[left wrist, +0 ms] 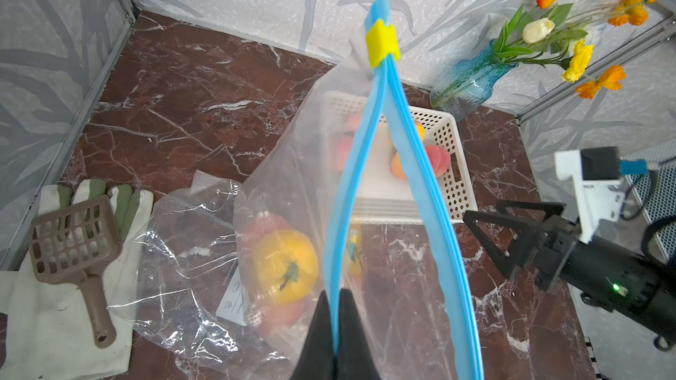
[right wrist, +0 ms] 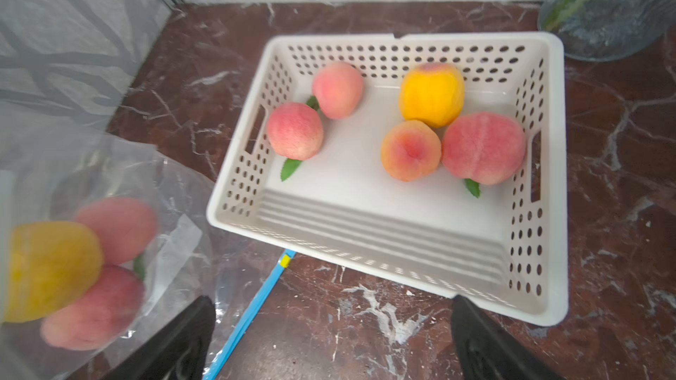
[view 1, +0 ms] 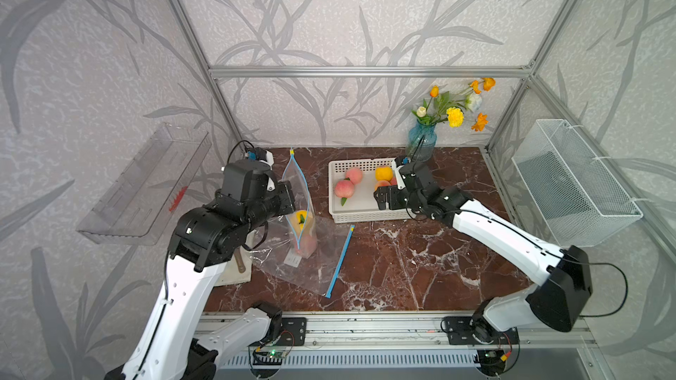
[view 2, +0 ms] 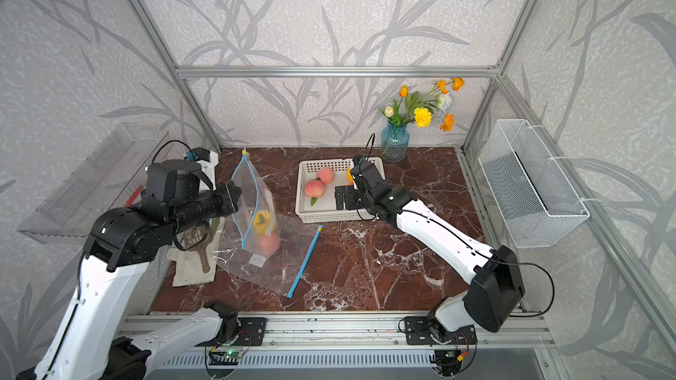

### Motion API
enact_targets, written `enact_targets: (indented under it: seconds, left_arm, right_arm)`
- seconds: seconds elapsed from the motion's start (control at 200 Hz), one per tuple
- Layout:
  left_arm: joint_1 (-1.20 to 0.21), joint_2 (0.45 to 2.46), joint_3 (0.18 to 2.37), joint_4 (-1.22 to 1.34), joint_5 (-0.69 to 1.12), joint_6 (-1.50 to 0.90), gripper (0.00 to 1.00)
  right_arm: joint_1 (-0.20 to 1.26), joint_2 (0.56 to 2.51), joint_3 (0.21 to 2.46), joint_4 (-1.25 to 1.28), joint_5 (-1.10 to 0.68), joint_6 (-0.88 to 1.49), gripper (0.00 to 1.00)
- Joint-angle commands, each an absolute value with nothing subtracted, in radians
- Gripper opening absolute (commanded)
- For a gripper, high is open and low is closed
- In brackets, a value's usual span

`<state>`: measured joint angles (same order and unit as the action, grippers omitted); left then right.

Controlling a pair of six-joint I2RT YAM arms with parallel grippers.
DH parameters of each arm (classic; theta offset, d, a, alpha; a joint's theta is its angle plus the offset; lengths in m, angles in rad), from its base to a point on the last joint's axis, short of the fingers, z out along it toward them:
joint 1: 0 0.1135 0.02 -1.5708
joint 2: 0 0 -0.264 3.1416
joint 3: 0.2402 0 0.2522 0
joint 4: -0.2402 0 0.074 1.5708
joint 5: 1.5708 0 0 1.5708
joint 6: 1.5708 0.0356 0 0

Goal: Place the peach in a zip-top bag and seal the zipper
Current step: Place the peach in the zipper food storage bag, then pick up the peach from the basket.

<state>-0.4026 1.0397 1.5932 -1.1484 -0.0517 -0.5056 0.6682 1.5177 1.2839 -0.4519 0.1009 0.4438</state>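
A clear zip-top bag (view 1: 298, 188) with a blue zipper hangs upright at the left of the table, its mouth gaping. Its yellow slider (left wrist: 382, 43) sits at the far end. My left gripper (left wrist: 333, 308) is shut on one zipper lip of this bag. Inside it lie a yellow peach (left wrist: 285, 266) and pink ones (view 2: 269, 243). Several more peaches, such as a pink peach (right wrist: 295, 129), lie in the white basket (right wrist: 365, 261). My right gripper (right wrist: 333, 301) hovers open over the basket's near rim, holding nothing; in both top views it shows there too (view 1: 382, 199) (view 2: 342, 197).
A second bag (view 1: 318, 265) lies flat under the held one, its blue zipper (view 1: 340, 261) toward the table's middle. A glove with a brown scoop (left wrist: 73, 239) lies at the left edge. A blue vase of flowers (view 1: 422, 140) stands behind the basket. A wire basket (view 1: 570, 184) hangs on the right wall.
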Motion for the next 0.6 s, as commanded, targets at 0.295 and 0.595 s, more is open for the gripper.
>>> enact_targets:
  seconds: [0.295, 0.595]
  left_arm:
    - [-0.401, 1.118, 1.141, -0.64, 0.312, -0.674, 0.0]
    - [-0.403, 1.145, 1.07, -0.589, 0.336, -0.697, 0.0]
  right_arm:
    - [0.596, 1.889, 1.497, -0.468, 0.138, 0.459, 0.98]
    - [0.572, 2.091, 1.66, -0.535, 0.213, 0.517, 0.93]
